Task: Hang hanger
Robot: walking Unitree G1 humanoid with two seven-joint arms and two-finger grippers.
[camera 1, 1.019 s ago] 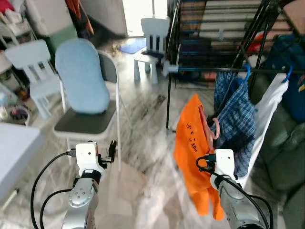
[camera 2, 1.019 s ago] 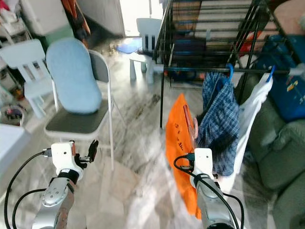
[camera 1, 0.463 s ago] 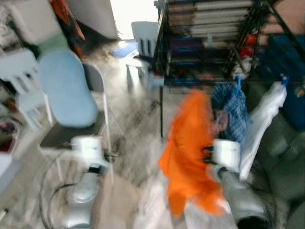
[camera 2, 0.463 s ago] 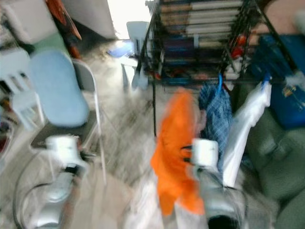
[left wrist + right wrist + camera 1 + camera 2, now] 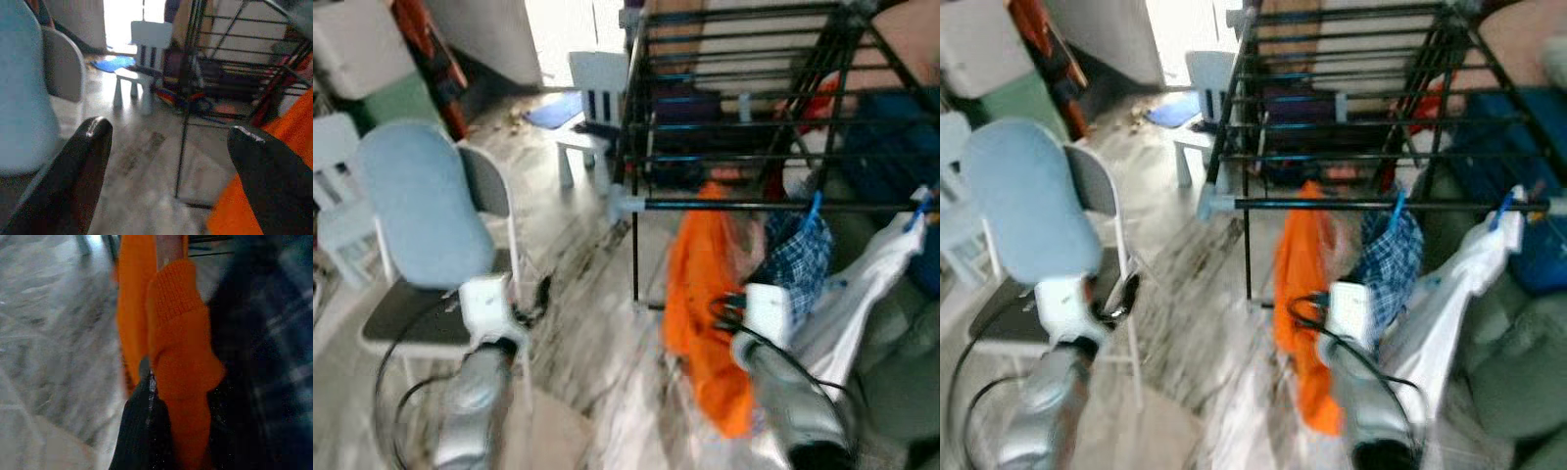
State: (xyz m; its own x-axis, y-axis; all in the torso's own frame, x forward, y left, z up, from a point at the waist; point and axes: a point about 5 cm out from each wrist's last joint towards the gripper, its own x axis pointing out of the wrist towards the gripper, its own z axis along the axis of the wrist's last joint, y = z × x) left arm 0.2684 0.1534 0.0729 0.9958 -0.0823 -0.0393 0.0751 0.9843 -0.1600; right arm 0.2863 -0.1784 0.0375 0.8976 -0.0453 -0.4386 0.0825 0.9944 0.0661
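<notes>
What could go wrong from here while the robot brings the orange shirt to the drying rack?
1. The right pincer grips the orange shirt on its pink hanger, so the cloth may slip out.
2. The plaid shirt and white garment already crowd the rail; the shirt may snag them.
3. The views are blurred, so aiming may fail.

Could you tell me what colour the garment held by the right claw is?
Bright orange garment, seen best in the right wrist view, pinched in the right claw.
</notes>
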